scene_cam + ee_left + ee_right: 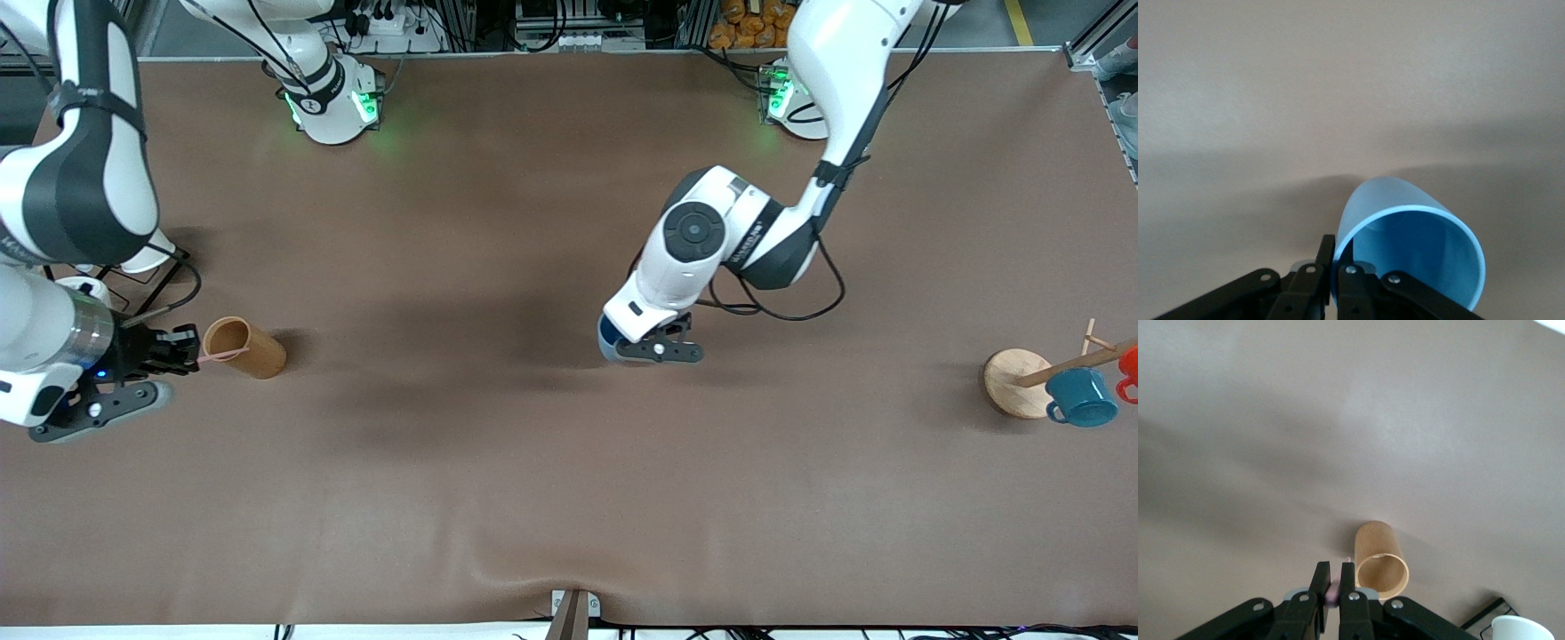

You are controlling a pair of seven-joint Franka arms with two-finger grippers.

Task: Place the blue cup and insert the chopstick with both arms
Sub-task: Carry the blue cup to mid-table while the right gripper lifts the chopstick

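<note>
My left gripper (622, 348) (1336, 267) is shut on the rim of the light-blue cup (607, 342) (1418, 247). It holds the cup about upright and low over the middle of the table, with the open mouth facing the wrist camera. My right gripper (191, 348) (1336, 583) is shut on the thin pink chopstick (218, 356) (1333, 595) toward the right arm's end of the table. The stick's free end is still high above a brown wooden cup (244, 347) (1379, 560) and off to its side. Most of the blue cup is hidden under the left hand in the front view.
A wooden rack on a round base (1016, 380) stands at the left arm's end, with a teal mug (1082, 397) and a red mug (1129, 364) on its rods. A white cup in a black wire stand (84, 286) (1521, 628) sits beside the right arm.
</note>
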